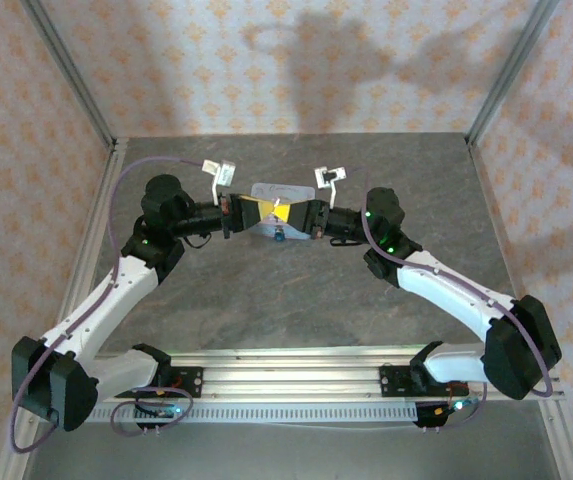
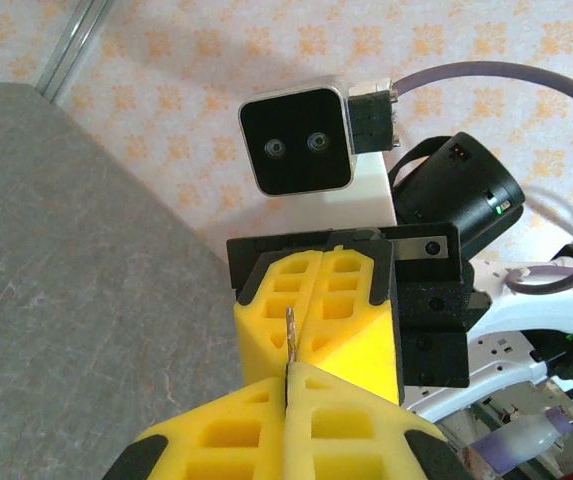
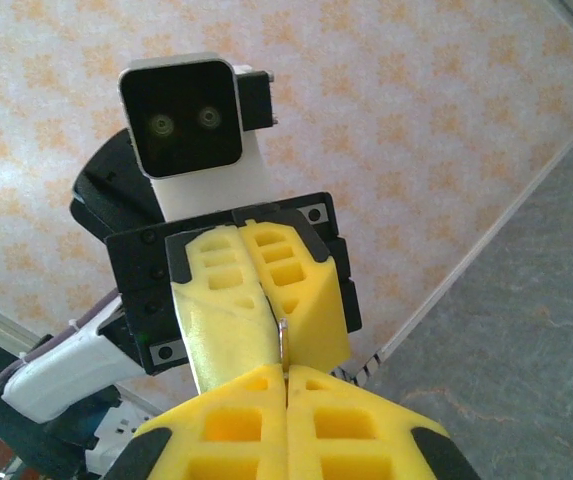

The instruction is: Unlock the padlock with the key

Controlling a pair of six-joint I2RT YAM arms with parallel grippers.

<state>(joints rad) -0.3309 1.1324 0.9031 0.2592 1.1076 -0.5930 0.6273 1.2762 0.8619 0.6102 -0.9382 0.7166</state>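
Left claw pinches the key, probably light, stiff, slippery, best gripped by its head; right claw clenched, contents unclear.

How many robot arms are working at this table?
2. The left arm reaches in from the left of the table, the right arm from the right; their tips meet mid-table. None seems hidden.

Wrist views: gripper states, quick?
Left gripper: shut on the key.
Right gripper: shut; the key's end is at its tips, grip cannot be told.
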